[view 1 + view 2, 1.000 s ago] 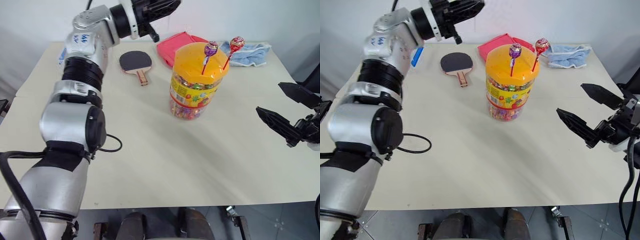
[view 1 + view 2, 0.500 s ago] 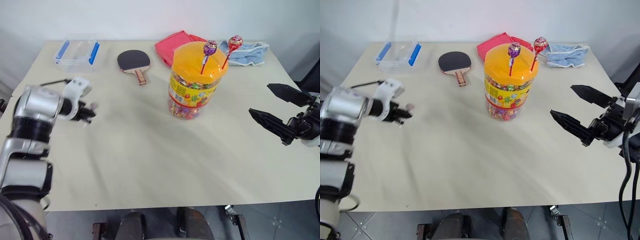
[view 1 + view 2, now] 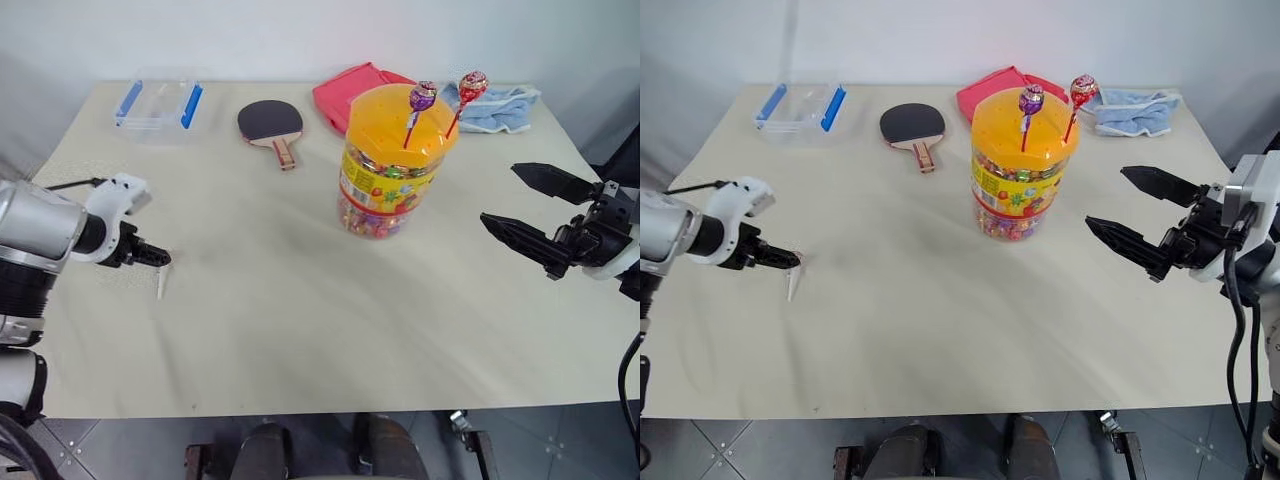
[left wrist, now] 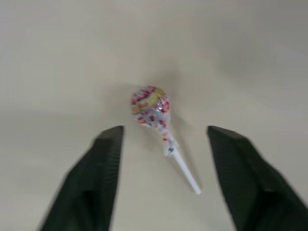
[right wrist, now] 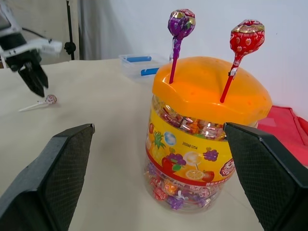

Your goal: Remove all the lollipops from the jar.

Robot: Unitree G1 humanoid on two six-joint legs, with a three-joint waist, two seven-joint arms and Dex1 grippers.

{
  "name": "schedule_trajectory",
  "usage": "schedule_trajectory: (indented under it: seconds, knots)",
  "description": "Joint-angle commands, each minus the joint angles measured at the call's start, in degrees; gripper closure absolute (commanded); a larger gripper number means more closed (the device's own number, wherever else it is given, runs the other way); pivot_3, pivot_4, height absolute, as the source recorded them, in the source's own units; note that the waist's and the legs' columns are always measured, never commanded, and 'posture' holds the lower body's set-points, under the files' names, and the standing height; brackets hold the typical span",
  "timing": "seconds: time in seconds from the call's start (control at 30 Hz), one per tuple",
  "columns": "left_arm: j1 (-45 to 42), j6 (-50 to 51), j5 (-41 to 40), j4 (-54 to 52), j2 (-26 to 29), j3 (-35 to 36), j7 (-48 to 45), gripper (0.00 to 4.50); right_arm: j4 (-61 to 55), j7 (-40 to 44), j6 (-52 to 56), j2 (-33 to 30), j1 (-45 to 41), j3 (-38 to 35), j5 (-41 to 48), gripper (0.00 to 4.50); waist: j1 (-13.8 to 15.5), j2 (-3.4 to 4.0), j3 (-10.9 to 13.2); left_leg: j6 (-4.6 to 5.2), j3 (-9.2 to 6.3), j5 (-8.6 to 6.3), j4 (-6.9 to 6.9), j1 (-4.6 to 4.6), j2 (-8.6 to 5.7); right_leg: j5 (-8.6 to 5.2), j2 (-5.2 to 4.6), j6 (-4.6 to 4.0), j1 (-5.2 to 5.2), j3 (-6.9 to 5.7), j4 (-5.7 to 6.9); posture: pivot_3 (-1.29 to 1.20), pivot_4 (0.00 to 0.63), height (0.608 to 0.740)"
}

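Two wrapped lollipops (image 5: 181,24) standing in clear orange-lidded jar (image 5: 207,139) in front of spread right gripper (image 5: 159,173) fingers; pinkish lollipop (image 4: 150,107) lying between parted left gripper (image 4: 163,139) fingers.

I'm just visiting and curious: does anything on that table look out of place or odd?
One lollipop lies loose on the table between the open left gripper's fingers, while two others stand upright in the jar's orange lid.
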Motion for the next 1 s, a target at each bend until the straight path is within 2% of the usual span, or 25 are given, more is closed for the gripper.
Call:
schedule_trajectory:
  seconds: [0.03,0.07,0.17,0.27,0.37,0.57,0.83,1.0]
  knots:
    - [-6.13,-4.87,-0.78,-0.95,2.89,1.45,-2.28,0.25,-0.89,0.52,-0.57,-1.1,0.54,-2.98,0.38,0.0,0.01,-0.01,0.0,0.0,0.02,0.0,0.0,0.0,0.0,0.0,-0.01,0.0,0.0,0.02,-0.01,0.0,0.15,0.74]
    - [-7.38,-6.39,-1.12,-0.94,2.67,1.58,-2.88,0.03,-0.94,0.45,-0.52,-1.18,0.67,-3.31,0.44,0.0,0.12,-0.01,0.0,0.0,0.07,0.0,0.0,0.02,-0.01,0.0,-0.01,0.0,0.0,0.06,-0.02,0.0,0.15,0.74]
    - [-9.56,-17.29,-7.05,-2.05,-5.24,8.41,-4.93,0.03,-0.9,0.89,-0.43,-1.58,2.04,-4.46,0.22,0.0,0.99,0.0,0.0,0.01,0.07,0.0,0.01,0.01,-0.02,0.0,-0.04,0.0,0.0,0.05,0.0,0.0,0.15,0.74]
    - [-7.48,-32.23,-10.58,-3.45,-12.65,13.02,-6.39,0.03,-1.55,1.12,0.18,-1.8,3.05,-5.43,0.91,0.0,1.37,-0.01,0.01,0.02,0.07,-0.01,0.14,0.0,-0.03,0.02,-0.06,0.02,0.03,0.06,0.02,0.0,0.15,0.74]
    - [-5.98,-44.07,-15.67,-2.37,-22.97,15.59,-8.82,0.03,-2.41,0.71,0.27,-1.87,3.99,-6.27,0.88,0.0,1.3,-0.01,0.0,0.02,0.1,-0.01,0.17,0.0,-0.02,0.02,-0.04,0.02,0.02,0.07,0.06,0.0,0.15,0.74]
    - [-9.18,-59.62,-16.92,6.99,-39.27,14.65,-10.5,0.03,-4.73,-1.18,0.09,-0.85,5.99,-8.15,0.98,0.0,1.37,0.0,0.0,0.03,0.13,-0.01,0.23,0.0,-0.03,0.03,-0.03,0.03,0.03,0.07,0.06,0.0,0.15,0.74]
    - [-20.27,-73.35,-11.46,31.1,-49.28,14.25,-7.43,0.03,-10.02,-4.56,0.17,1.24,11.14,-11.88,2.08,0.0,1.5,-0.01,0.0,0.06,0.13,-0.02,0.21,-0.01,-0.04,0.05,-0.03,0.05,0.04,0.06,0.0,0.0,0.15,0.74]
    - [-24.51,-75.65,-10.67,38.17,-52.06,14.27,-9.27,0.03,-13.07,-6.49,0.03,2.58,14.76,-14.14,2.69,0.0,1.5,-0.01,0.0,0.1,0.13,-0.04,0.21,-0.04,-0.06,0.06,-0.03,0.07,0.04,0.05,-0.06,0.0,0.15,0.74]
